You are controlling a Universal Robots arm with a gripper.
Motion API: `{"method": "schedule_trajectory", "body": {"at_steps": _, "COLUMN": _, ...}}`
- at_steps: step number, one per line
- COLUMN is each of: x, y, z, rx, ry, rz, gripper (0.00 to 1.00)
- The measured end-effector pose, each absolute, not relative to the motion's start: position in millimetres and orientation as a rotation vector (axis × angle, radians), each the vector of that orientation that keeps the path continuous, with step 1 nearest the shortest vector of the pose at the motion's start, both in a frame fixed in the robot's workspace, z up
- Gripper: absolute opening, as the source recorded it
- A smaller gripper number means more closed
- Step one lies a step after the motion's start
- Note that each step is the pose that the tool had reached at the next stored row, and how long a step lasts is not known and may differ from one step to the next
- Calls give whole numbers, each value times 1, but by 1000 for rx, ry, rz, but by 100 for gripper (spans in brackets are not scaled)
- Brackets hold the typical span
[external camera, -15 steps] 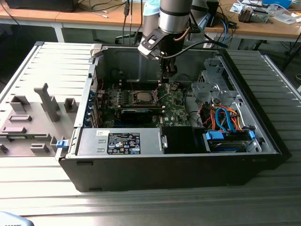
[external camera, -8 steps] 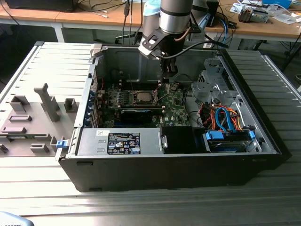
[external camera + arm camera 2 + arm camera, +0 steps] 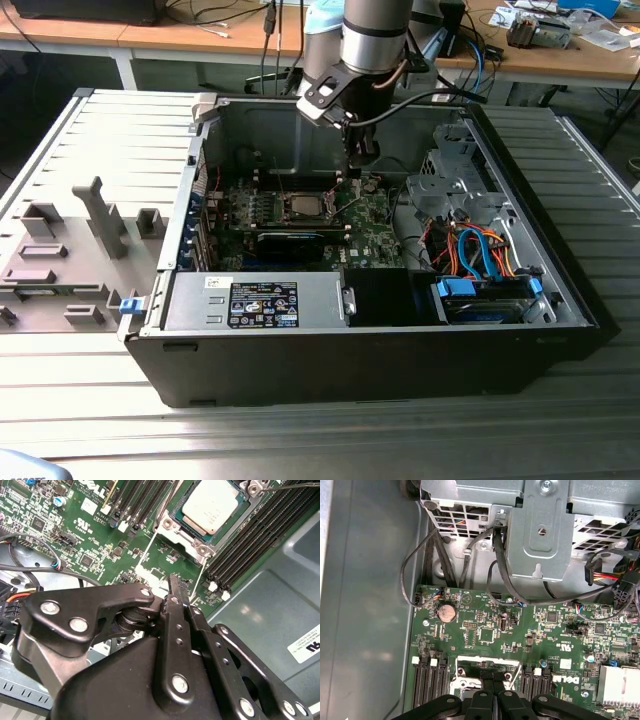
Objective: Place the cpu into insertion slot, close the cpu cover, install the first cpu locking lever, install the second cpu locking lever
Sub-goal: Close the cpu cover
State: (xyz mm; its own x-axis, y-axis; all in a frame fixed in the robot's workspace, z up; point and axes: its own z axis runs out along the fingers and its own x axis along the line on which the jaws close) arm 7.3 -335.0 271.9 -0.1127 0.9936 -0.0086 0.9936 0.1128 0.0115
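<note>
The cpu (image 3: 212, 504), a flat square chip with a dull silver top, lies in the insertion slot (image 3: 300, 207) on the green board. The silver cpu cover (image 3: 190, 536) stands open on the gripper's side of it. A thin metal locking lever (image 3: 292, 486) runs past the slot's far corner. My gripper (image 3: 175, 587) is shut with nothing between its fingers. It hangs over the board just beside the slot, to the exterior view's right of it (image 3: 358, 152). In the first wrist view the fingertips (image 3: 493, 676) meet between the memory slots.
Black memory slots (image 3: 250, 540) flank the slot on both sides. A black labelled power-supply box (image 3: 262, 303) fills the case's near side. A drive cage (image 3: 450, 180) with orange and blue cables (image 3: 480, 255) stands at the exterior view's right. Black cables (image 3: 435, 555) run along the case wall.
</note>
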Motion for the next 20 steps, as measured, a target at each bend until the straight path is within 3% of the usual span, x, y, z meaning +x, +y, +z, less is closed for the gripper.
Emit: {"method": "schedule_trajectory", "body": {"at_steps": 20, "x": 17, "y": -335, "z": 269, "rx": 2084, "ry": 2334, "rz": 3, "gripper": 11}}
